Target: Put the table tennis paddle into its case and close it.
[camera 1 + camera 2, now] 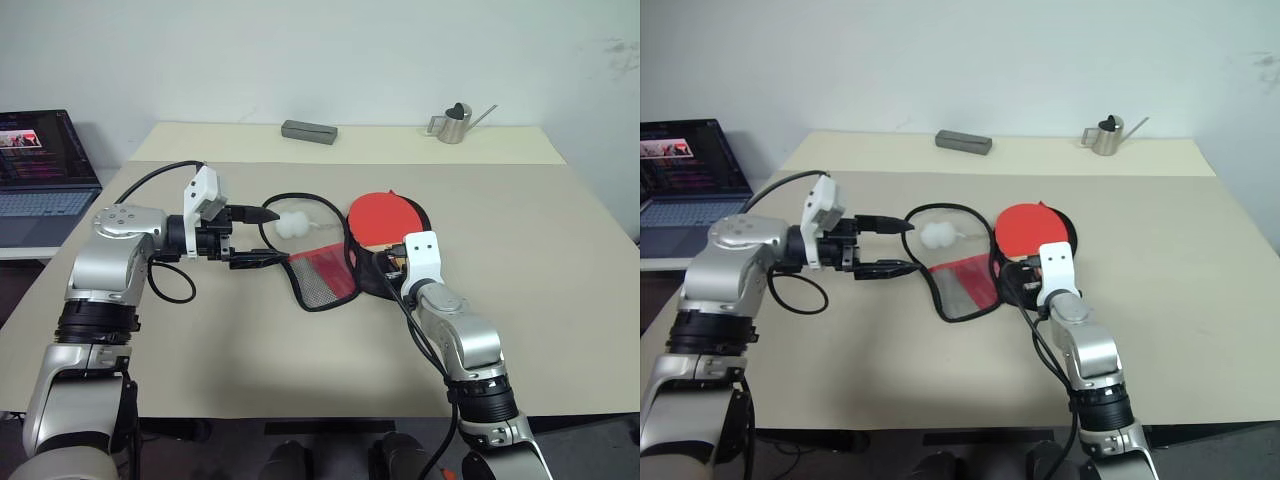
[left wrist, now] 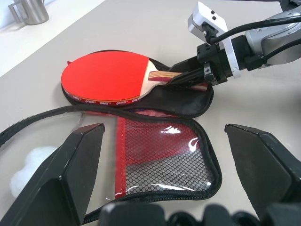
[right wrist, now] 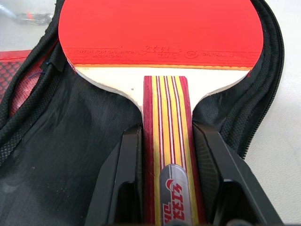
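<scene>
The table tennis paddle (image 1: pixel 385 215) lies red face up on the black inner half of the opened case (image 3: pixel 70 155), its striped wooden handle (image 3: pixel 167 117) pointing toward me. My right gripper (image 3: pixel 167 132) is shut on that handle, one finger on each side. The case's other half, a red flap with black mesh (image 2: pixel 164 160), lies flat to the left of the paddle. My left gripper (image 2: pixel 164 141) hovers open just left of the flap, pointing toward it, with nothing between its fingers. The white pom-pom (image 1: pixel 293 224) sits by the left fingertips, inside the loop of the case's zip edge.
A grey oblong box (image 1: pixel 309 131) and a small metal watering can (image 1: pixel 455 124) stand at the far edge of the beige table (image 1: pixel 560 300). An open laptop (image 1: pixel 40 170) sits on a lower surface off the left side.
</scene>
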Motion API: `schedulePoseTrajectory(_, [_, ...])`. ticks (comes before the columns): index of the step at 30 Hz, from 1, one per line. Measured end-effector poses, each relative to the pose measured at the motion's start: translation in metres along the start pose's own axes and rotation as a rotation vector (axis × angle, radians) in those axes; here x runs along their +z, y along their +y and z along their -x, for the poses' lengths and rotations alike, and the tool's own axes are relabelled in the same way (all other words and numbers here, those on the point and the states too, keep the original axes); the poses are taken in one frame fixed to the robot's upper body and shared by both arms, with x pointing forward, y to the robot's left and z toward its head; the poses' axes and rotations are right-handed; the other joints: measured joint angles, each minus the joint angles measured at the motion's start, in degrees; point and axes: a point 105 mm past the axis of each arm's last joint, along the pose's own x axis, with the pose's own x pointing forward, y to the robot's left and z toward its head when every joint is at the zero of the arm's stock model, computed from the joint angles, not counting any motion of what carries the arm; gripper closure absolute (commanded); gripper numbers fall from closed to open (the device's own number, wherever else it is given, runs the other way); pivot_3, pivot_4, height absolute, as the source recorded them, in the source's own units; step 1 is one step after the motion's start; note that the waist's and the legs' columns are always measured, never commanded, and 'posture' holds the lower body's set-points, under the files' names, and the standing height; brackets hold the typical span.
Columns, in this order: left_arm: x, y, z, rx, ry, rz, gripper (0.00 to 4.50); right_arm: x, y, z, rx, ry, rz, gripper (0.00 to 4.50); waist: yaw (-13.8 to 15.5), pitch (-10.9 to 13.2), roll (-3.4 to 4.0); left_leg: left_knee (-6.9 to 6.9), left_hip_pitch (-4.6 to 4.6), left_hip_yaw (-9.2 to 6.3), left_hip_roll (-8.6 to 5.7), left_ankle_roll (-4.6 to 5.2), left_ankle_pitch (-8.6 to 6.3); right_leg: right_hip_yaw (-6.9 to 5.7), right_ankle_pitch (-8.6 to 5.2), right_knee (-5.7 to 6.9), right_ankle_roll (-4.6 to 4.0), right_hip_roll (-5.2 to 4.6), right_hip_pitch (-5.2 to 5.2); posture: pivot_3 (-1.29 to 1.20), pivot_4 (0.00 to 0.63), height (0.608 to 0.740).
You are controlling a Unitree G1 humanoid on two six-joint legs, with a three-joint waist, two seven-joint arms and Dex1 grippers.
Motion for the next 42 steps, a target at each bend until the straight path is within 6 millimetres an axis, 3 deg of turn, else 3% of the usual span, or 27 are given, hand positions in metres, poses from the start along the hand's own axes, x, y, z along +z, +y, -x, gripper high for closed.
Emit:
schedulePoseTrajectory(4, [0.0, 0.0, -0.001, -0.003, -0.004, 0.0, 0.0, 0.0, -0.001, 0.0, -0.003, 0.0, 0.004, 3.35, 0.22, 0.0, 0.0, 0.0, 0.0, 0.0, 0.0, 0.0, 0.0, 0.0, 0.0, 0.0, 0.0, 0.0, 0.0, 0.0, 0.15, 0.74])
schedulePoseTrajectory(5, [0.001, 0.0, -0.001, -0.003, -0.005, -0.001, 0.0, -0.001, -0.001, 0.001, -0.004, 0.0, 0.004, 2.63, 0.28, 0.0, 0.0, 0.0, 0.0, 0.0, 0.0, 0.0, 0.0, -0.01, 0.0, 0.0, 0.0, 0.0, 0.0, 0.0, 0.15, 0.74])
schedulePoseTrajectory(7, [0.001, 0.0, -0.001, -0.003, -0.005, -0.001, 0.0, -0.003, -0.003, 0.001, -0.012, 0.007, 0.002, 2.13, 0.35, 0.0, 0.0, 0.0, 0.0, 0.0, 0.0, 0.0, 0.0, -0.01, 0.0, 0.0, 0.0, 0.0, 0.0, 0.0, 0.15, 0.74])
schedulePoseTrajectory(13, [0.001, 0.0, -0.001, -0.002, -0.005, -0.002, 0.0, -0.004, -0.004, 0.002, -0.017, 0.009, -0.001, 0.01, 0.27, 0.0, 0.0, 0.0, 0.01, 0.0, 0.01, 0.0, 0.0, 0.0, 0.0, 0.02, 0.0, 0.01, -0.01, 0.0, 0.15, 0.74])
schedulePoseTrajectory(17, [0.001, 0.0, -0.001, 0.0, -0.005, -0.001, 0.0, -0.002, -0.007, 0.004, -0.027, 0.003, -0.004, 0.01, 0.26, 0.0, 0.0, 0.0, 0.0, 0.01, 0.01, 0.0, 0.0, 0.01, 0.0, 0.01, 0.0, 0.01, -0.02, 0.0, 0.15, 0.74])
schedulePoseTrajectory(31, [0.0, 0.002, -0.001, 0.02, -0.005, -0.007, 0.0, 0.051, -0.014, 0.039, 0.179, -0.116, -0.022, 0.01, 0.25, 0.0, 0.0, 0.0, 0.0, 0.0, 0.01, 0.0, 0.0, -0.02, 0.0, 0.01, 0.0, 0.01, -0.01, 0.0, 0.15, 0.74])
schedulePoseTrajectory(35, [-0.003, 0.003, 0.0, 0.033, -0.001, -0.005, 0.0, 0.065, -0.034, 0.045, 0.203, -0.112, 0.001, 0.88, 0.27, 0.0, 0.0, 0.0, 0.0, 0.01, 0.01, 0.0, 0.0, -0.01, 0.0, 0.0, 0.0, 0.01, -0.01, 0.0, 0.15, 0.74])
schedulePoseTrajectory(42, [-0.016, 0.005, 0.004, 0.079, 0.02, 0.019, 0.0, 0.082, -0.051, 0.056, 0.26, -0.112, 0.087, 3.33, 0.22, 0.0, 0.0, 0.0, 0.0, 0.02, 0.02, 0.01, 0.0, -0.01, 0.0, -0.01, 0.0, 0.01, -0.01, 0.0, 0.15, 0.74])
